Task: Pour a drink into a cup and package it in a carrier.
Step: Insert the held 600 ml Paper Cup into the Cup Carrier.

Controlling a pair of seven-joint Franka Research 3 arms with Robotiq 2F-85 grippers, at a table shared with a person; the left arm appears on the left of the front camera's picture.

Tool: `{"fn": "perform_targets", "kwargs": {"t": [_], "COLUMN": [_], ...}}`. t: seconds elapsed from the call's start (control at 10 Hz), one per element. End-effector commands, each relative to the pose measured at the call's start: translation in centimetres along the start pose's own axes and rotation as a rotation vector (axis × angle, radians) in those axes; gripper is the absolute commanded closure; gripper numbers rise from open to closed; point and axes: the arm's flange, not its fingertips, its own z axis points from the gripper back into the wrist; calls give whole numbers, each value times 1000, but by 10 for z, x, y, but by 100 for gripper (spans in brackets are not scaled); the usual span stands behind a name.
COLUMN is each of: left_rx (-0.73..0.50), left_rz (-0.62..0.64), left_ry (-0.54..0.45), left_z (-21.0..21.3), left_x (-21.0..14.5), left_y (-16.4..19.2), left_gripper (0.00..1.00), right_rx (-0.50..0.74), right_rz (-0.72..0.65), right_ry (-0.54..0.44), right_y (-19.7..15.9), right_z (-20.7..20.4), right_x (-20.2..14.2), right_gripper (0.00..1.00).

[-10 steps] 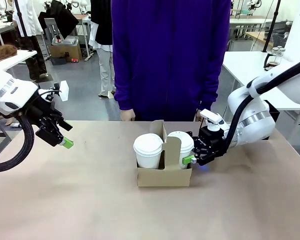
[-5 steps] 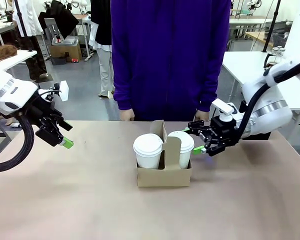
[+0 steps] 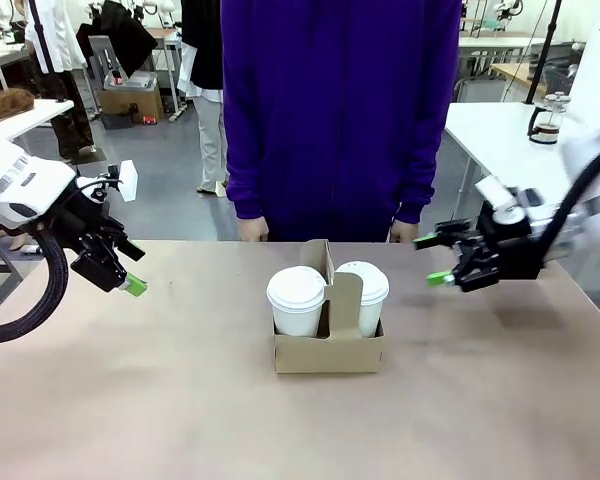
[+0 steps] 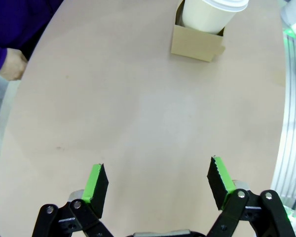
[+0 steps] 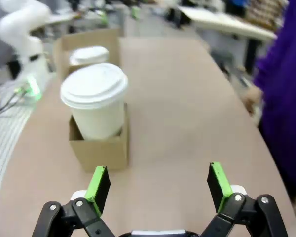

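Right now your right tool (image 3: 438,259) hangs with its jaws spread and nothing between them, and the carrier (image 3: 329,348) sits on the table (image 3: 180,400) well off beyond its fingertips, both lidded cups (image 3: 296,300) seated in it. Your left tool (image 3: 130,285) is likewise released and bare, with the carrier far ahead of its fingers. You have tan table all round; a person in purple (image 3: 340,110) stands at the far edge, with other tables behind.

White arms (image 3: 15,185) with black ribbed cables (image 3: 40,300) carry black grippers with green-padded jaws; the person (image 3: 340,110) wears purple.
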Motion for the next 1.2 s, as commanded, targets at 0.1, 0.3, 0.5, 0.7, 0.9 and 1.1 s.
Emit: {"fn": "perform_targets", "kwargs": {"t": [0.1, 0.3, 0.5, 0.7, 0.9, 1.1], "left_rx": [-9, -9, -9, -9, -9, -9], "left_rz": [-5, -5, -5, -5, -5, -5], "left_ry": [-19, -19, -19, -19, -19, -19], "left_z": [-1, -1, -1, -1, -1, -1], "left_x": [0, 0, 0, 0, 0, 0], "left_y": [0, 0, 0, 0, 0, 0], "left_gripper": [0, 0, 0, 0, 0, 0], "right_rx": [-256, -397, -457, -490, -482, -482], "right_rz": [-298, -427, -486, -531, -493, -493], "right_ry": [157, 259, 247, 280, 260, 260], "right_y": [42, 50, 55, 55, 56, 56], "right_z": [69, 114, 139, 143, 146, 146], "right_x": [33, 21, 5, -9, -9, -9], "right_gripper": [0, 0, 0, 0, 0, 0]}}
